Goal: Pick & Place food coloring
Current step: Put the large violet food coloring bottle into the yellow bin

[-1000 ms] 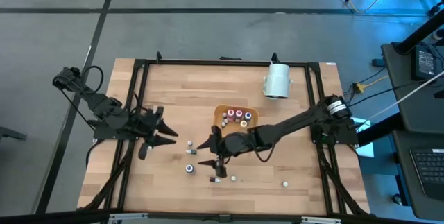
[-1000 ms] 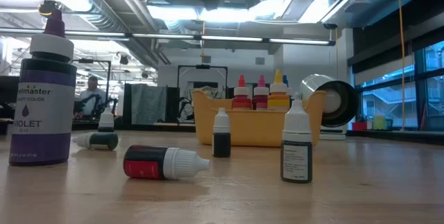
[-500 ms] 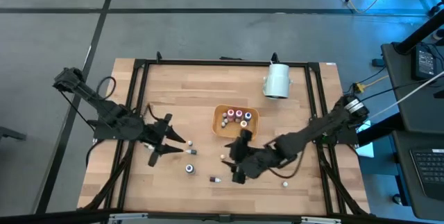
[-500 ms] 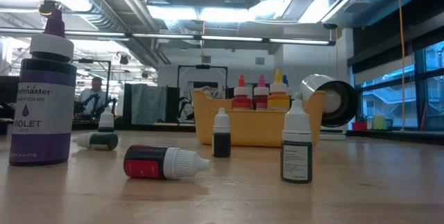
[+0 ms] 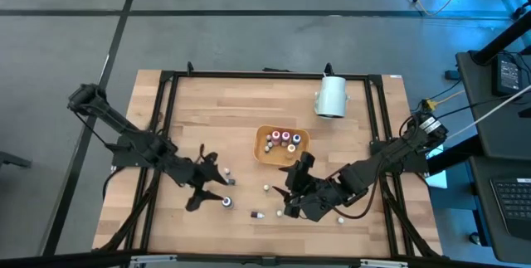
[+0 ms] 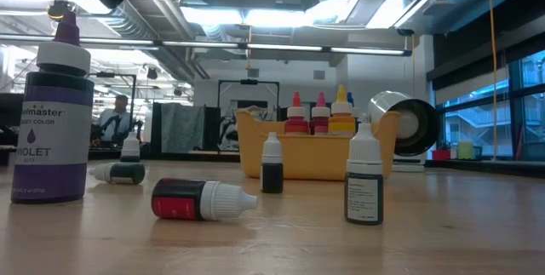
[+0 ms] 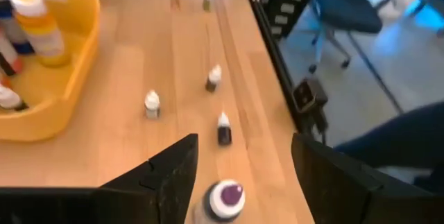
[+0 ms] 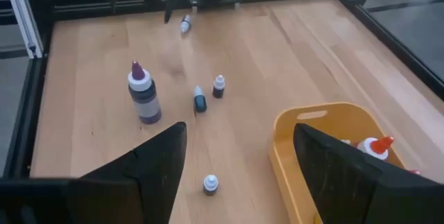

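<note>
Small food coloring bottles are scattered on the wooden table. A violet bottle (image 5: 226,202) stands upright, with tiny ones (image 5: 226,171) (image 5: 266,188) (image 5: 257,215) (image 5: 340,218) around it. More stand in the orange tray (image 5: 292,153). My left gripper (image 5: 211,187) is open beside the violet bottle. In the left wrist view the bottle's purple cap (image 7: 223,200) shows between the two fingers of the left gripper (image 7: 244,144), untouched. My right gripper (image 5: 286,192) is open, near the tray's near side. It (image 8: 240,128) faces the violet bottle (image 8: 143,93).
A large white cylinder (image 5: 332,96) lies near the far edge. Black frame rails (image 5: 166,119) run along the table's sides. In the low view one red-labelled bottle (image 6: 200,198) and one green one (image 6: 119,173) lie on their sides. A person (image 6: 113,117) sits far behind.
My left gripper has moved toward the near edge and to the right, opening wider as it nears the violet bottle. My right gripper has drawn back toward the table's right, away from the bottles it hovered over. No bottle has visibly moved.
</note>
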`<action>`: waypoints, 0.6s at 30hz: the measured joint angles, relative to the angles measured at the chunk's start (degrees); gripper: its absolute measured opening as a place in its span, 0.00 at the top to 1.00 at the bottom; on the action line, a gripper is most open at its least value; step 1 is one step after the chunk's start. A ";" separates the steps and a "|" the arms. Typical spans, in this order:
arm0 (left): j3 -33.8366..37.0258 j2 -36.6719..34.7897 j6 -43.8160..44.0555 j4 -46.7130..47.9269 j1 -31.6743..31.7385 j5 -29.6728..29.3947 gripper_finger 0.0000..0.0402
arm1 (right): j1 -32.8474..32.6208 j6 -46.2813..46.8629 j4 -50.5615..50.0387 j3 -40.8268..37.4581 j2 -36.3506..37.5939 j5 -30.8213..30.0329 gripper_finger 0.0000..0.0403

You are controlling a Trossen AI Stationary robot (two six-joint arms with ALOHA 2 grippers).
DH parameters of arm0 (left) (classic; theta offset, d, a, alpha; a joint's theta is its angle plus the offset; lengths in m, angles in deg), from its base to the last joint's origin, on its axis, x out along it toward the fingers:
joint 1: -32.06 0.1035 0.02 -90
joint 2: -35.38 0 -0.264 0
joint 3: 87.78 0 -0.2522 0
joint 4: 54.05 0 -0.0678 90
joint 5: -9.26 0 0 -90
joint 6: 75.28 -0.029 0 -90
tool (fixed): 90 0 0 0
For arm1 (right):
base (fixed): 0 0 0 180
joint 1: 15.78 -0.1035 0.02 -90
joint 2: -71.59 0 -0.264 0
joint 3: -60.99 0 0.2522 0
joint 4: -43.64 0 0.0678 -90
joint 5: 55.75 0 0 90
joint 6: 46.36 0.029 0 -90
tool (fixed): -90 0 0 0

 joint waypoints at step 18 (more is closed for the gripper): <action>-0.04 14.93 -4.60 0.40 -3.08 -3.62 0.48 | 0.02 -0.05 -1.81 0.00 -0.02 0.43 0.34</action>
